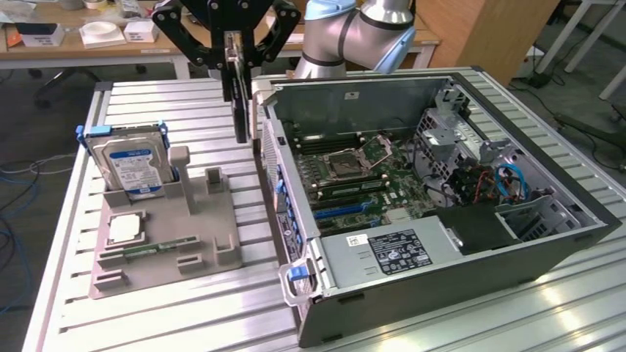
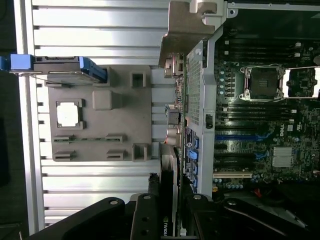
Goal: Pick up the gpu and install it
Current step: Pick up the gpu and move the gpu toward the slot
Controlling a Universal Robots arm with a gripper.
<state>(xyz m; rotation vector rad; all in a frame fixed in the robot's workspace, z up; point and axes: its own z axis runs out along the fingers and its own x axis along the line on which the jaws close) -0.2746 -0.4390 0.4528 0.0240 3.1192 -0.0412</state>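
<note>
The claw (image 1: 237, 57) pinches the gpu (image 1: 240, 110), which hangs upright over the desk (image 1: 166, 103) near the arm-side edge, between the grey parts holder (image 1: 196, 220) and the open computer case (image 1: 440, 286).

A slatted aluminium table (image 1: 166, 323) carries two items side by side. A grey moulded parts holder (image 1: 196, 227) lies flat toward the exterior view's left. An open desktop computer case (image 1: 470, 286) rests on its side toward the right, its motherboard facing up. A narrow strip of bare slats separates holder and case.
</note>
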